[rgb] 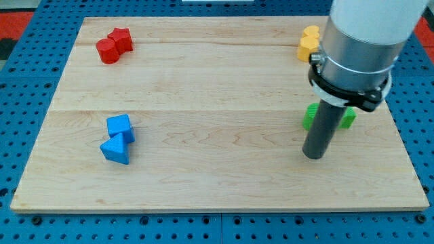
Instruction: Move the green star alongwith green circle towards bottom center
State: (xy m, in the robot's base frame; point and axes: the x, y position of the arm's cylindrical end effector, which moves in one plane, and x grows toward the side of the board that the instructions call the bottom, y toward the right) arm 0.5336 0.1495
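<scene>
Pale wooden planks make up the board [203, 81], which lies on a blue perforated base [27, 74] that frames it on all sides. At the view's top left two red blocks touch each other: a red cylinder [106, 51] and, just to its right, a red star-like block [122, 38]. Lower on the view's left, two blue blocks also touch, a blue cube-like block [120, 127] above a blue wedge-shaped block [114, 150]. Near the view's top right corner sit yellow blocks [308, 43], partly cut off by the arm's grey housing [356, 41], so their shapes are hard to make out. The arm carries no claw, only a straight dark rod, and my tip [313, 154] rests on the wood at the view's lower right. Just above my tip, and hidden in the middle by the rod, are the green blocks: one green piece [310, 116] shows on the rod's left side and another green piece [348, 118] on its right. Which of these is the star and which the circle I cannot tell, since the rod and housing cover most of them. Both green pieces sit right of the board's centre, well apart from the red and blue pairs.
</scene>
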